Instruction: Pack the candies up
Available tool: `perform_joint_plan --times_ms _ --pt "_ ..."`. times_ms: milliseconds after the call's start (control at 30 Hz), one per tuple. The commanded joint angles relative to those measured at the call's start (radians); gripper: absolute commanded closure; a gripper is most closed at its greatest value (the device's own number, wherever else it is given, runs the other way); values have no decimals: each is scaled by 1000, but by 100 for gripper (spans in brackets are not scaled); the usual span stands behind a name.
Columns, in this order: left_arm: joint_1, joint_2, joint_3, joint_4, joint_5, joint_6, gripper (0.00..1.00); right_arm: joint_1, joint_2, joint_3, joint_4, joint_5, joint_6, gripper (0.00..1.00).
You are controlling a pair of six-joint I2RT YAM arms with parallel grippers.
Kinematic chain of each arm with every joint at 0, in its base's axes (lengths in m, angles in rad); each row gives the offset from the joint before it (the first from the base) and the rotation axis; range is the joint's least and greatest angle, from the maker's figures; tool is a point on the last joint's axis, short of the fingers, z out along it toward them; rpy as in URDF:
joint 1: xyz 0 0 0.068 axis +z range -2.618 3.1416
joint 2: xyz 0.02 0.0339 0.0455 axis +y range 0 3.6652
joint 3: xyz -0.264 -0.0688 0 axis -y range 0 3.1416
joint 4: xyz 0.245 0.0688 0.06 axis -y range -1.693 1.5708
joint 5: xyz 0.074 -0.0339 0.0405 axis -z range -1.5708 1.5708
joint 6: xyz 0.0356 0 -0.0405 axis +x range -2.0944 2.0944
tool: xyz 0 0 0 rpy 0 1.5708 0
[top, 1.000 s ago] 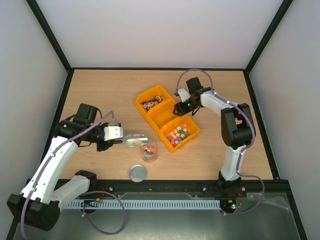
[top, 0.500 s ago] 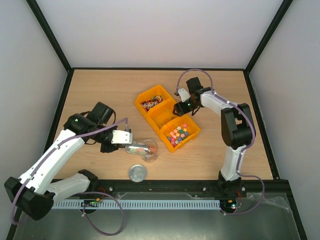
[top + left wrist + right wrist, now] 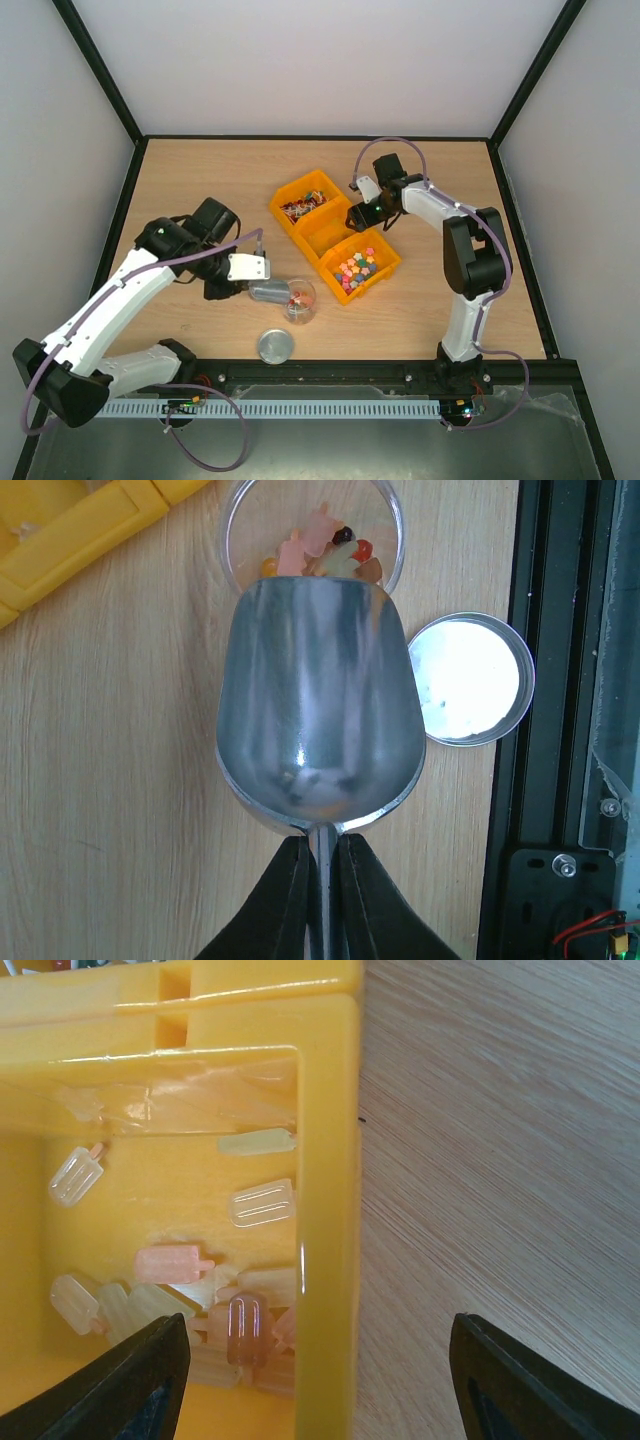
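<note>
The candies, a red and white heap, lie in the far yellow bin. My left gripper is shut on the handle of a metal scoop. The scoop's mouth is tipped against the rim of a clear jar, which holds a few pink, red, green and dark sweets. The scoop looks almost empty. From above, the left gripper and the jar sit near the table's front. My right gripper is open, its jaws astride the wall of the middle yellow bin.
A round metal lid lies just in front of the jar, near the black front rail. The near yellow bin holds pastel block-like pieces. Translucent lolly-shaped pieces lie in the middle bin.
My left arm has kept the scoop at the jar and tipped it, and the scoop's load is gone. The right arm has stayed in place.
</note>
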State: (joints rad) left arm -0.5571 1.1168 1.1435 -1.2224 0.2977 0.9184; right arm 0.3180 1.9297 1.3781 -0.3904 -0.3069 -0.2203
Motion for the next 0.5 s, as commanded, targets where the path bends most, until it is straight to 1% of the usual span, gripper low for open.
perform_joint_plan --times_ms 0,167,233,333,467 --pt "-7 4 44 -57 -18 -29 98 -4 -41 -12 -25 -5 2 28" --pt "-8 -5 99 -70 -4 -37 98 -5 -54 -11 -32 3 -4 28" --pt "-7 15 144 -53 -11 -81 98 -5 -59 -11 -36 17 -5 29" --pt "-9 103 217 -16 -73 -196 98 -7 -73 -14 -47 30 -12 29" --pt "-9 289 351 -1 -148 -314 98 -15 -85 -25 -48 32 -18 35"
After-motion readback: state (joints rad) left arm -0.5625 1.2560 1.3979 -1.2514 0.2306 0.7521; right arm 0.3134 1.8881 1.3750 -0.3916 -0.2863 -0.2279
